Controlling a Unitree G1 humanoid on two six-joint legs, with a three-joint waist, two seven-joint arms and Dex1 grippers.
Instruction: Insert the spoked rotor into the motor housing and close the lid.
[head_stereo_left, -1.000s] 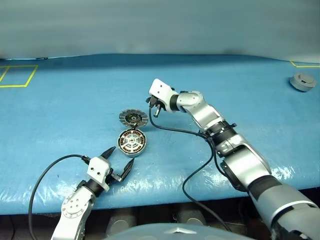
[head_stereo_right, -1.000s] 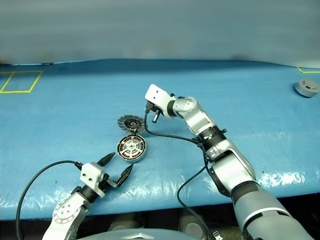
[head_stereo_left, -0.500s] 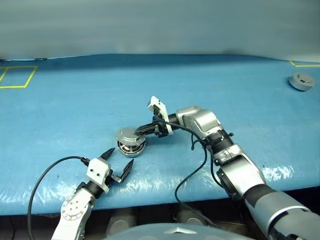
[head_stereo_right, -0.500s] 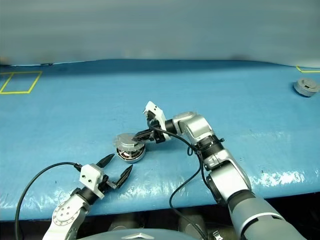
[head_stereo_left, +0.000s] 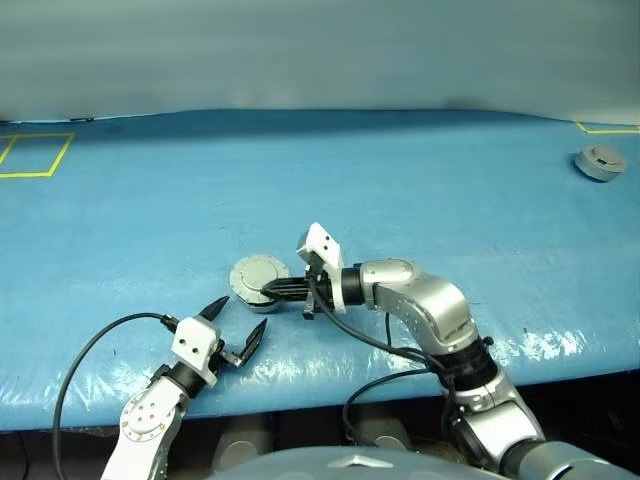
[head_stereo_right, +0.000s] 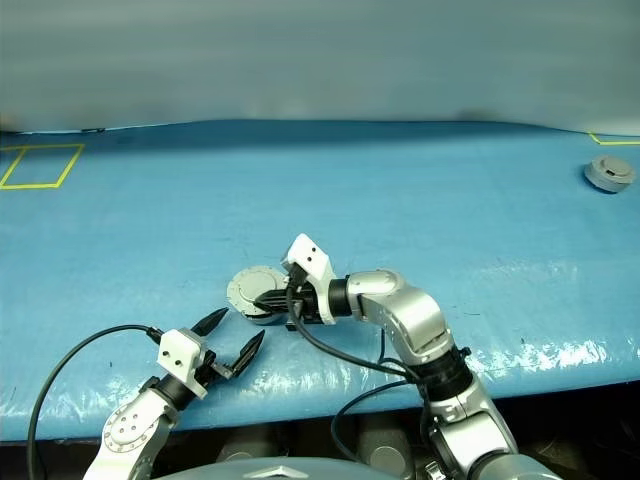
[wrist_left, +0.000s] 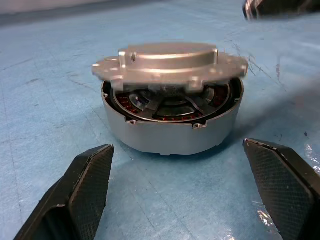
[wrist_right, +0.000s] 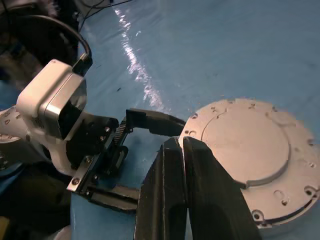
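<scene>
though unlabelled, lid (wrist_left: 167, 60) sits on motor housing (wrist_left: 170, 132)

One tabletop (head_stereo_left: 420, 170), blue-covered. One motor housing (wrist_left: 170, 131), copper windings visible inside. One lid (wrist_left: 167, 61) on top of it, plain grey face up. One small grey round part (head_stereo_left: 598, 161) at far right corner. Two yellow tape outlines, one at each far corner. Two robot arms, two black fingers each. Two black cables.
</scene>
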